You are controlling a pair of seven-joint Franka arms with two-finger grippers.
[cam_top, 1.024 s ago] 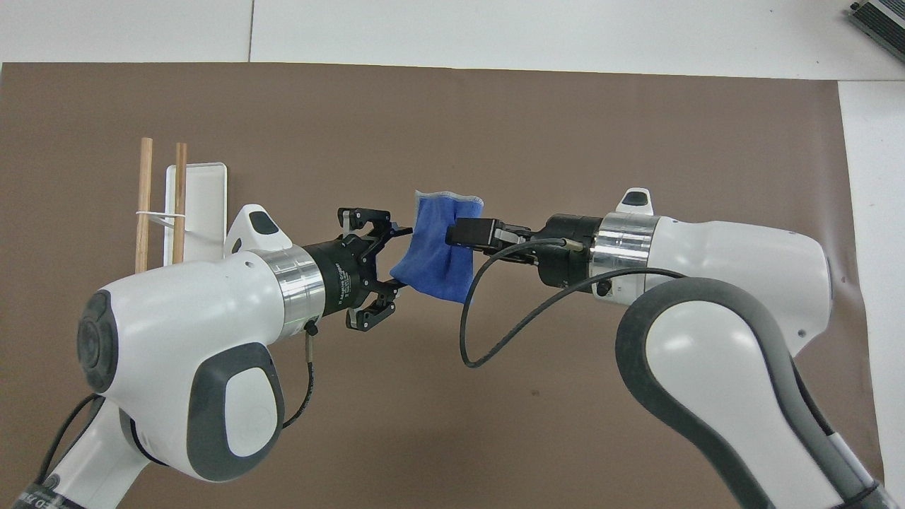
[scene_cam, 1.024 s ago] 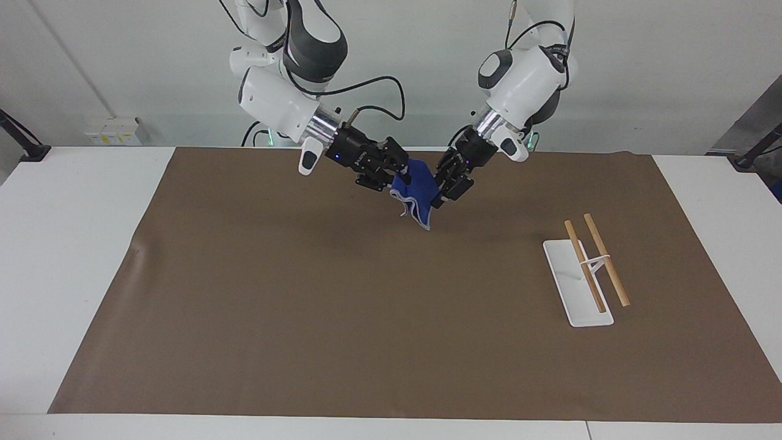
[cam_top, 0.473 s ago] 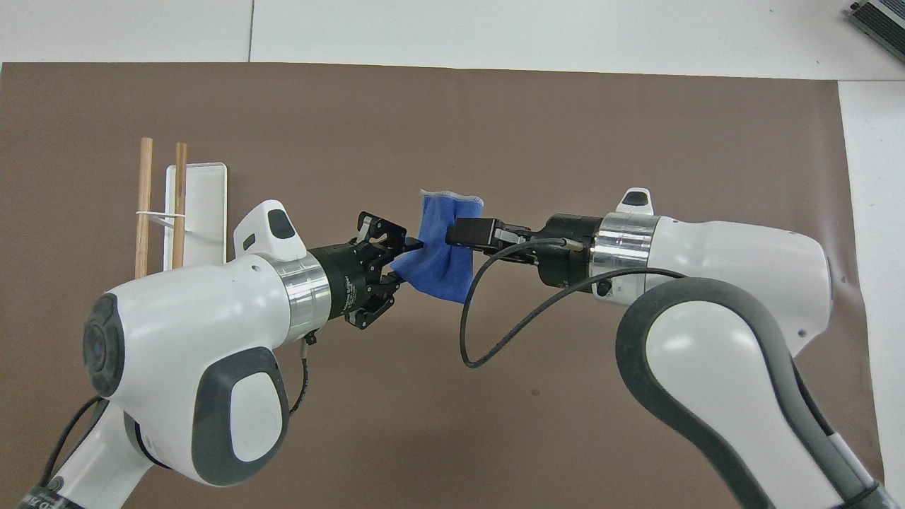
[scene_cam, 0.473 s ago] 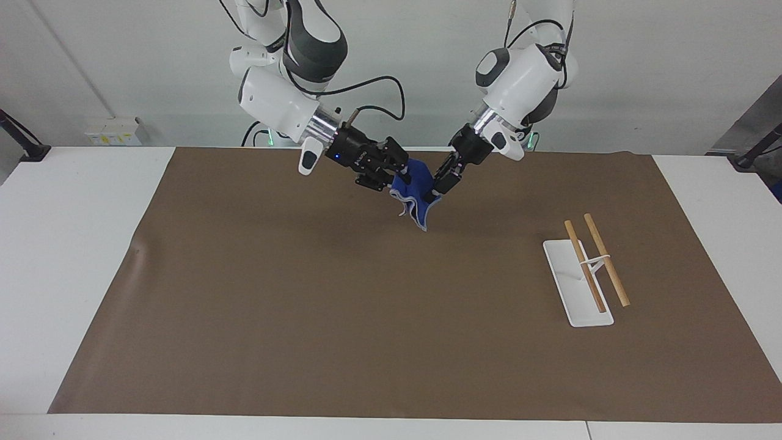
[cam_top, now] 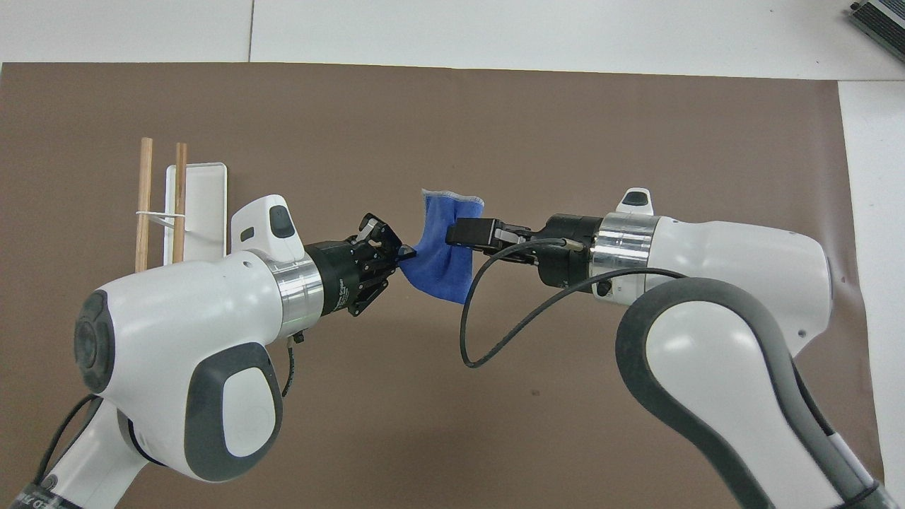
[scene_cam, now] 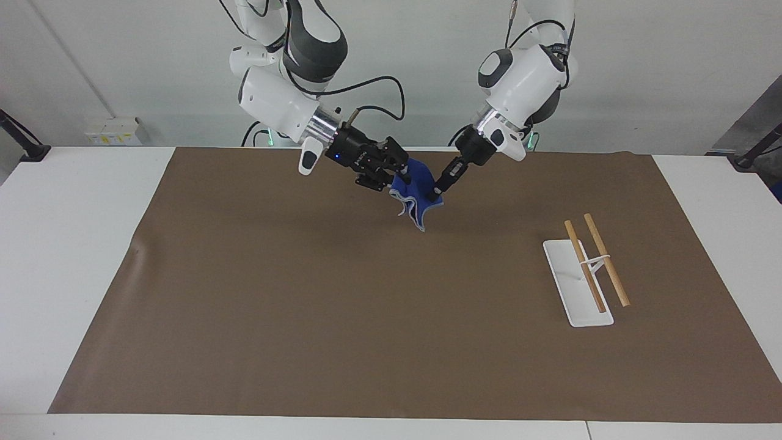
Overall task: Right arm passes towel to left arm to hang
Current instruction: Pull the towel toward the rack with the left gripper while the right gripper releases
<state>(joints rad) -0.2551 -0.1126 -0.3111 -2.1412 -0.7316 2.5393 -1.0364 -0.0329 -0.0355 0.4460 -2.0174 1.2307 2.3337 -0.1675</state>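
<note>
The blue towel (scene_cam: 418,198) (cam_top: 444,249) hangs bunched in the air between the two grippers, above the brown mat near the robots' end. My right gripper (scene_cam: 403,179) (cam_top: 452,233) is shut on the towel's upper part. My left gripper (scene_cam: 437,194) (cam_top: 406,253) has its fingertips pinched on the towel's edge toward the left arm's end. Both hands grip the cloth at once, and its lower corner droops below them.
A white rack (scene_cam: 577,287) (cam_top: 196,205) with two wooden bars (scene_cam: 605,260) (cam_top: 144,203) stands on the mat (scene_cam: 305,318) toward the left arm's end, farther from the robots than the towel. White tabletop borders the mat.
The left gripper closed from wide open onto the towel's edge and rolled at the wrist. The right gripper kept its grip, and the towel stayed in place.
</note>
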